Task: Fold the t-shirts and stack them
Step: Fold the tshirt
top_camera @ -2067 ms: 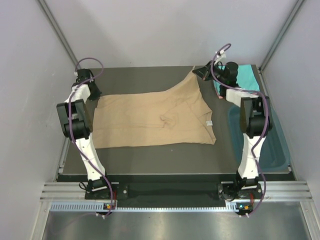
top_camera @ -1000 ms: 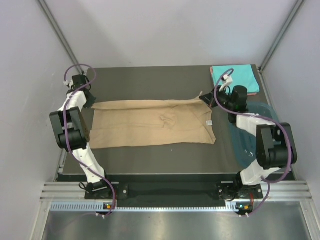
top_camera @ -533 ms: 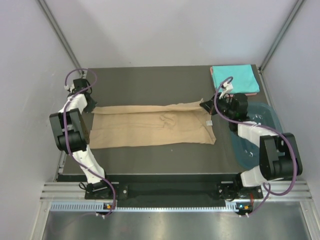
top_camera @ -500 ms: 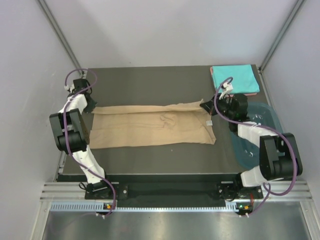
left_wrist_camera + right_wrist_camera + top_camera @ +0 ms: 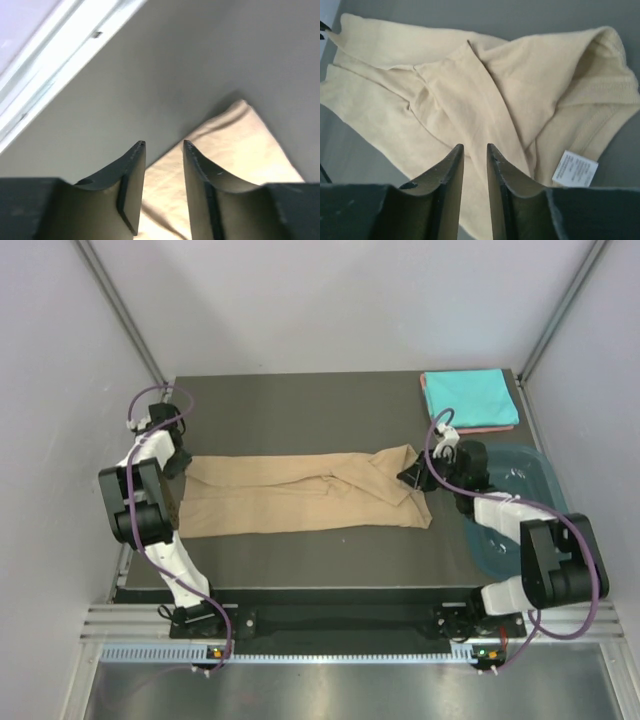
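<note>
The tan t-shirt [image 5: 290,495] lies on the dark table as a long strip, its far edge folded over toward the near side. My left gripper [image 5: 176,462] sits at the strip's far left corner. In the left wrist view that gripper [image 5: 164,144] is open over the corner of the tan cloth [image 5: 235,145], gripping nothing. My right gripper [image 5: 408,478] hovers at the shirt's right end. Seen from the right wrist, it [image 5: 474,146] stands narrowly open above rumpled tan cloth [image 5: 520,75] with nothing between the fingers. A folded turquoise t-shirt [image 5: 468,395] lies on a salmon-pink one [image 5: 490,427] at the back right.
A dark teal plastic tub [image 5: 530,530] sits at the table's right edge, beside the right arm. A white care label [image 5: 575,169] shows at the tan shirt's collar end. The table's metal rail [image 5: 45,65] runs along the near side.
Both grippers brought the tan shirt's far edge toward the near side, laying it over the shirt. Their jaws, shut on the cloth before, have now parted and let it go.
</note>
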Tool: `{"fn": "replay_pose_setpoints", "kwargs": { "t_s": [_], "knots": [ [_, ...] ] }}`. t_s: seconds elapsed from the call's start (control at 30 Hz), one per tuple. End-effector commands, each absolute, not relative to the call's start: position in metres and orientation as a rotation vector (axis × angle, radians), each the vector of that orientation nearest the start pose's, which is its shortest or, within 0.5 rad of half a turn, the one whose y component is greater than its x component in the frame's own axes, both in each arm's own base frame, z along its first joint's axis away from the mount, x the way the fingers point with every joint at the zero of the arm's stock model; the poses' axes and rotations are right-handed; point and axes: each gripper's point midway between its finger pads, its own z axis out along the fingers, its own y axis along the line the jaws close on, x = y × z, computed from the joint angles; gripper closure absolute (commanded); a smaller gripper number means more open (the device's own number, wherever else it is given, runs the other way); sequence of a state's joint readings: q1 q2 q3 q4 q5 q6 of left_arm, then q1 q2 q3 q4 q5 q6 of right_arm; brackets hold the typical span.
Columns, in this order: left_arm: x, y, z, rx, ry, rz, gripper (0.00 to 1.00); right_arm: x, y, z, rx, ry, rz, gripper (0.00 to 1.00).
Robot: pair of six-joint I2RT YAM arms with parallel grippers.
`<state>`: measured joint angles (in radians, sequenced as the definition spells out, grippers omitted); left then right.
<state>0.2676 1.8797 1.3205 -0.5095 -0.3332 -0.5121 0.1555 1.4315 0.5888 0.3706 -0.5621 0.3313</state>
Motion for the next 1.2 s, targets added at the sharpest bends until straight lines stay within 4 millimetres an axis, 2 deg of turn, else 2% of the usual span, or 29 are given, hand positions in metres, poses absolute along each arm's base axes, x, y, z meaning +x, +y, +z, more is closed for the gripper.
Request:
{"fn": "replay_pose_setpoints", "kwargs": {
  "t_s": [0.0,0.03,0.1,0.2,0.23,0.27,0.37,0.4,0.43,0.47,0.53,0.57,0.63,0.67,0.7,0.83,0.93,1.07,1.17],
  "knots": [
    [0.392,0.170,0.092,-1.143,2.251,0.486,0.57,0.333,0.158,0.120,-0.220,2.058,0.832,0.73],
    [0.390,0.170,0.095,-1.150,2.243,0.487,0.56,0.331,0.153,0.117,-0.194,2.089,0.793,0.72],
    [0.389,0.166,0.104,-1.155,2.221,0.457,0.56,0.331,0.150,0.127,-0.176,2.075,0.770,0.71],
    [0.399,0.144,0.108,-1.115,2.213,0.262,0.56,0.337,0.154,0.137,-0.176,2.060,0.774,0.70],
    [0.409,0.123,0.104,-1.071,2.233,0.104,0.56,0.341,0.153,0.137,-0.169,2.061,0.761,0.70],
    [0.415,0.113,0.107,-1.039,2.229,0.021,0.56,0.344,0.156,0.138,-0.174,2.058,0.761,0.69],
    [0.426,0.080,0.094,-0.931,2.274,-0.185,0.56,0.355,0.163,0.136,-0.194,2.064,0.763,0.66],
    [0.426,0.077,0.087,-0.934,2.293,-0.203,0.56,0.363,0.167,0.136,-0.219,2.063,0.760,0.66],
    [0.428,0.077,0.084,-0.946,2.302,-0.204,0.57,0.364,0.169,0.130,-0.231,2.089,0.749,0.65],
    [0.426,0.076,0.071,-0.964,2.336,-0.202,0.57,0.372,0.175,0.137,-0.249,2.090,0.741,0.65],
    [0.424,0.077,0.062,-0.980,2.363,-0.188,0.57,0.371,0.175,0.114,-0.248,2.198,0.710,0.65],
    [0.417,0.081,0.049,-1.010,2.402,-0.140,0.57,0.375,0.178,0.116,-0.255,2.204,0.701,0.64],
    [0.413,0.093,0.046,-1.047,2.420,-0.043,0.57,0.371,0.172,0.103,-0.230,2.270,0.647,0.63],
    [0.409,0.098,0.038,-1.070,2.444,0.001,0.57,0.371,0.172,0.102,-0.230,2.281,0.623,0.62],
    [0.400,0.104,0.034,-1.100,2.471,0.075,0.57,0.371,0.169,0.097,-0.213,2.306,0.598,0.61],
    [0.401,0.107,0.041,-1.120,2.464,0.107,0.57,0.363,0.165,0.081,-0.234,2.389,0.551,0.59],
    [0.407,0.102,0.058,-1.092,2.426,0.062,0.56,0.362,0.170,0.076,-0.313,2.397,0.574,0.57],
    [0.412,0.091,0.078,-1.067,2.395,-0.024,0.55,0.373,0.184,0.078,-0.437,2.355,0.626,0.57],
    [0.413,0.081,0.086,-1.049,2.396,-0.097,0.55,0.381,0.193,0.077,-0.511,2.339,0.632,0.57]
  ]
}}
